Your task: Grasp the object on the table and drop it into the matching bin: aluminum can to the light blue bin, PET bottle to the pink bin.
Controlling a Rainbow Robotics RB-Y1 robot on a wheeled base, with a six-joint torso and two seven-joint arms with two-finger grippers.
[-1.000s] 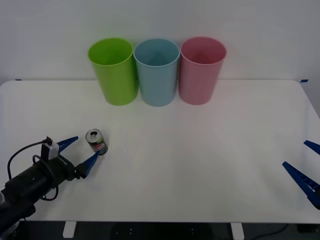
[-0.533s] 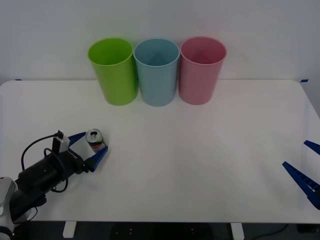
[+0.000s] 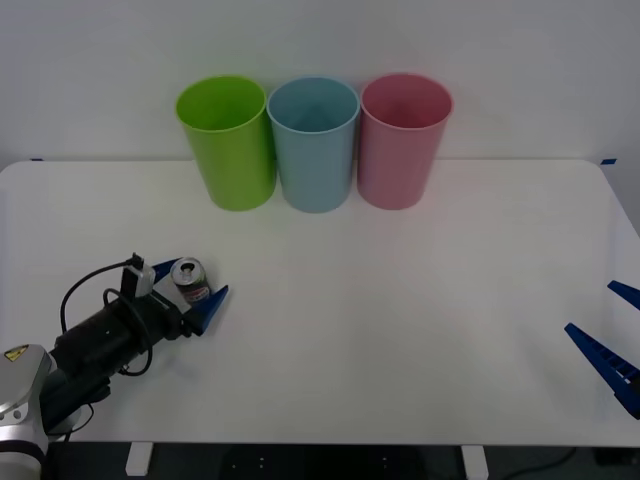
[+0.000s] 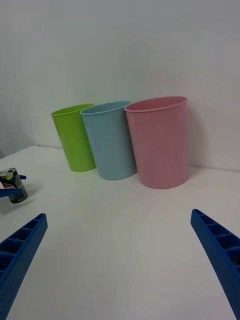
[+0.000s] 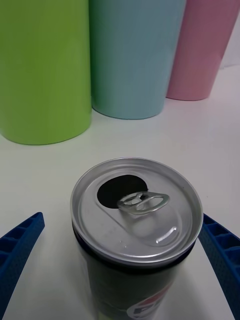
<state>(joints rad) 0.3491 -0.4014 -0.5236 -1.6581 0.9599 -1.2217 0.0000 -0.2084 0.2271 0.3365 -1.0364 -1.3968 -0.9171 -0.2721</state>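
The small dark grey aluminum can [image 3: 190, 280] with its silver top stands upright on the large white table [image 3: 400, 320], near the table's left front, well apart from the three bins at the back. It is straddled by the left gripper [image 3: 190, 285], whose blue ribbed fingers are spread with one on each side of the can; in the left wrist view the can [image 5: 136, 235] sits between the two fingers with a gap visible on either side, so nothing is pinched yet. The right gripper [image 3: 615, 335] is parked at the table's right front edge, its fingers also spread wide and empty. From here, the light can could be nudged or tipped if one finger meets it before the other as the claw closes, since it does not look perfectly centred. A grip taken too low or too lightly could let the smooth wall slip during lifting. A mix-up is also possible at the drop: the tall pale blue plastic bin [image 3: 314, 145] stands between the lime green bin [image 3: 228, 142] and the pink bin [image 3: 402, 140], all three rims nearly touching. On the can, a red-and-blue round logo is partly seen; no lettering can be read.
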